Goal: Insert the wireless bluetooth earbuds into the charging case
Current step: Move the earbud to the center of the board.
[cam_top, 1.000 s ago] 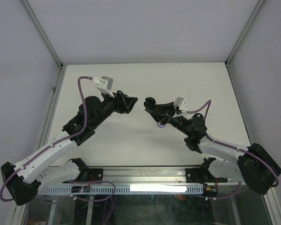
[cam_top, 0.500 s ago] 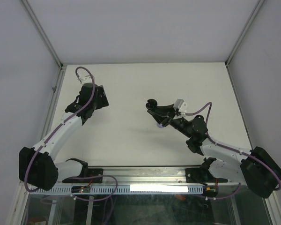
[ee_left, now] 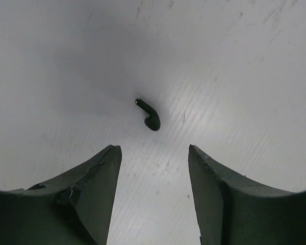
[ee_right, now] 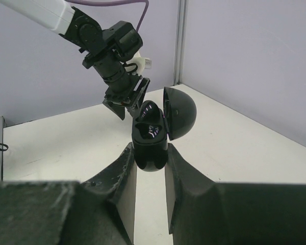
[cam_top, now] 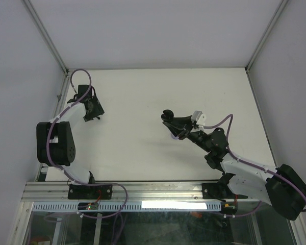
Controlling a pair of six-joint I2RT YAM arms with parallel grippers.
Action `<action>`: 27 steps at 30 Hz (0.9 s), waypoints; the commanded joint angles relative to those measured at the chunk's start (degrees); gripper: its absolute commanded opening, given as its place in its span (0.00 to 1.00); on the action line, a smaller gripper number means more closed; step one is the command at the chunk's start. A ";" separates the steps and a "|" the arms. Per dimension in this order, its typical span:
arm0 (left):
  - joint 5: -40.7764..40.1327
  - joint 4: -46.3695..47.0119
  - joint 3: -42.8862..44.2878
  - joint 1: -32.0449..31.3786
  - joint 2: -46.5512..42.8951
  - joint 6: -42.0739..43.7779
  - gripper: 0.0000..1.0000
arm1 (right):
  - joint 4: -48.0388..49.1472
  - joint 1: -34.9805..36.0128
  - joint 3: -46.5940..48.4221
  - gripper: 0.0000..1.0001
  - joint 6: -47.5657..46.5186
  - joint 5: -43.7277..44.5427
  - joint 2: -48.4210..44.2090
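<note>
A small black earbud (ee_left: pixel 149 115) lies on the white table just ahead of my left gripper (ee_left: pixel 153 149), which is open and empty above it. In the top view the left gripper (cam_top: pixel 92 111) is at the table's far left; the earbud shows there as a small dark spot by its fingertips. My right gripper (ee_right: pixel 150 153) is shut on the black charging case (ee_right: pixel 150 143), held upright with its round lid (ee_right: pixel 179 113) open. In the top view the case (cam_top: pixel 167 116) is above the table's middle, at the tip of the right gripper (cam_top: pixel 172 122). I cannot tell what sits inside the case.
The white table (cam_top: pixel 158 92) is bounded by grey walls and metal corner posts (cam_top: pixel 46 35). The left arm's folded links (cam_top: pixel 53 143) stand by the left edge. A metal rail (cam_top: pixel 143 191) runs along the near edge.
My left arm has swung from the table's middle out to the far left and folded back. The right gripper with the case has shifted only slightly.
</note>
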 commanded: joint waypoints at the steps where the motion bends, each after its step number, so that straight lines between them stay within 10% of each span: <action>1: 1.76 -0.34 5.56 0.82 4.92 1.20 0.54 | 2.50 0.04 -0.07 0.00 -1.17 1.40 -1.44; 20: 2.66 -5.67 11.02 0.41 15.84 6.93 0.25 | 2.29 -0.31 -1.56 0.00 -1.17 2.09 -4.19; 27: 4.02 -6.67 9.16 -8.88 11.93 11.63 0.17 | 0.86 -0.40 -1.88 0.00 -1.55 2.95 -6.15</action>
